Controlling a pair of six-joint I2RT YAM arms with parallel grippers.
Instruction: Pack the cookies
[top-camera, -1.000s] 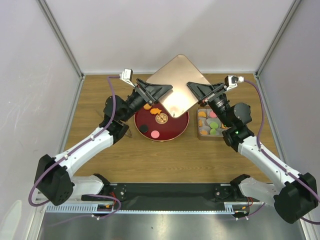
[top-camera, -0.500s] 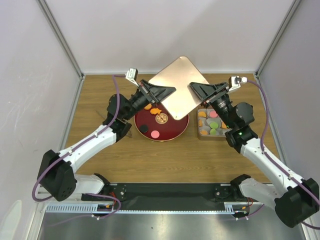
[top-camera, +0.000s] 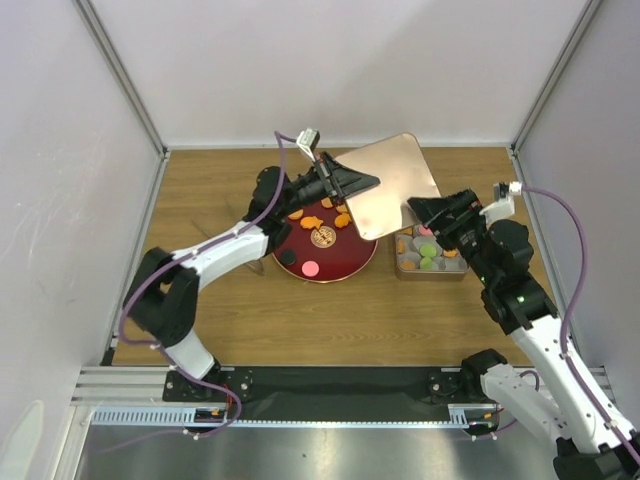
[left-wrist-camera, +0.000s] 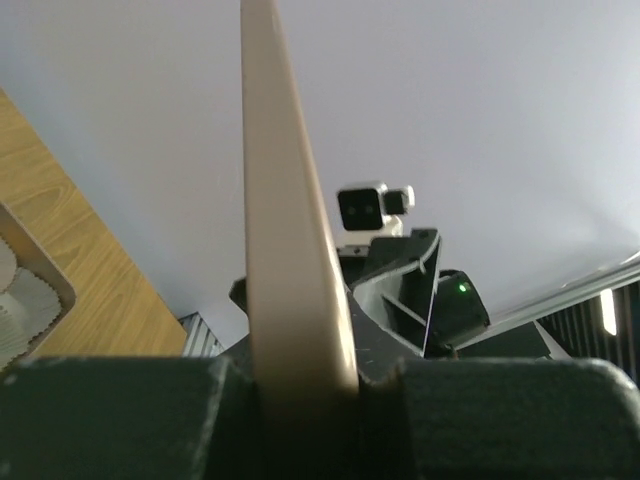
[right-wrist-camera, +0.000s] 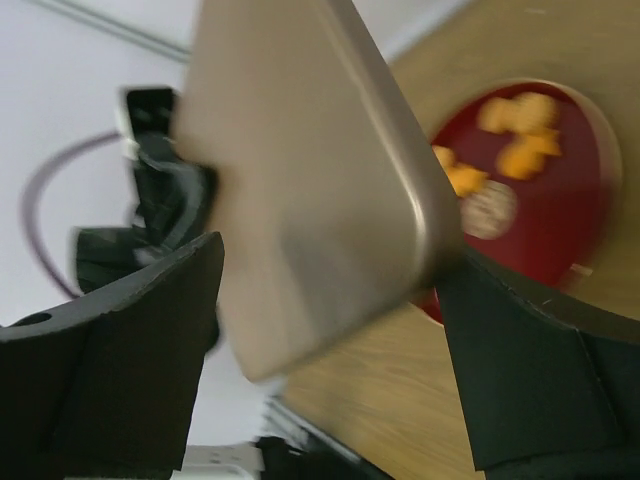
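Orange, pink and black cookies (top-camera: 312, 222), dark-red plate (top-camera: 342, 260), coppery lid (top-camera: 390, 183)

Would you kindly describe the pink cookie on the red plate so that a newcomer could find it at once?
Start at the big round dark-red plate in the middle of the wooden table. Near its lower rim in the overhead view lies a small flat round pink cookie, just right of a round black cookie. It is the only pink piece on that plate.
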